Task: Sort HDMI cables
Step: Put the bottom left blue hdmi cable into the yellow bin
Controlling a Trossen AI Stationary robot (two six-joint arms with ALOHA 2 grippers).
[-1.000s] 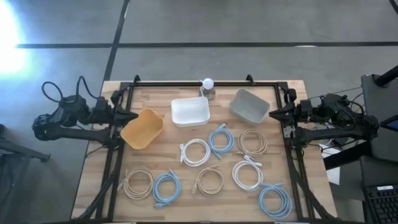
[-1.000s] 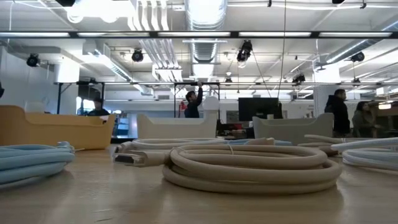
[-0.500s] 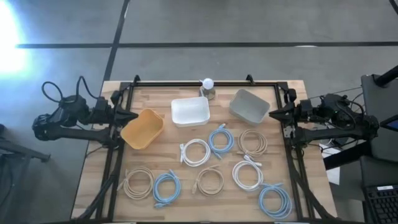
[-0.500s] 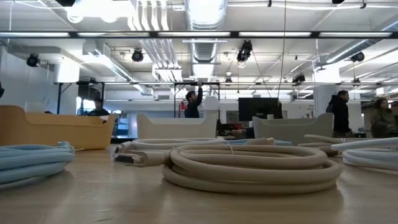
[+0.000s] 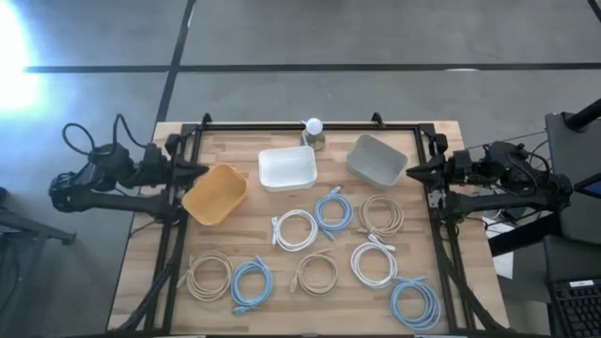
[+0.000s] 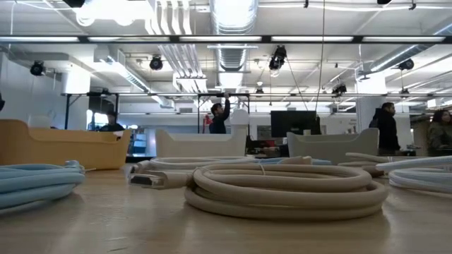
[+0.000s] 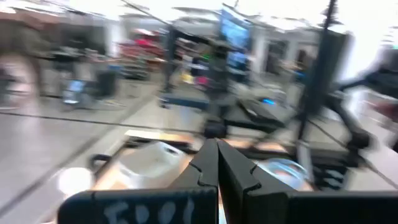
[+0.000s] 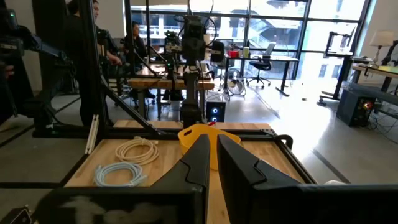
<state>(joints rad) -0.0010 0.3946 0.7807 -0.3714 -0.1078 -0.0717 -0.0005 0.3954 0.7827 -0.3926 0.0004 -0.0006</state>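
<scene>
Several coiled HDMI cables lie flat on the wooden table [image 5: 254, 244]. They are beige [image 5: 208, 275] [image 5: 316, 274] [image 5: 381, 215], light blue [image 5: 252, 284] [image 5: 333, 211] [image 5: 414, 302] and white [image 5: 297, 229] [image 5: 374, 264]. My left gripper [image 5: 202, 169] hovers shut at the table's left edge, pointing level toward the tan bin [image 5: 216, 194]. My right gripper [image 5: 410, 172] hovers shut at the right edge beside the grey bin [image 5: 376, 159]. Neither holds anything. The low view shows a beige coil [image 6: 286, 187] up close.
Three bins stand across the far half of the table: tan on the left, white [image 5: 287, 168] in the middle, grey on the right. A small white ball-topped object [image 5: 314, 127] stands at the far edge. A black frame [image 5: 178, 235] borders the table. People stand in the room beyond.
My left gripper has swung its tip slightly toward the table's far edge and stays shut. The cables, the bins and my right arm have kept still.
</scene>
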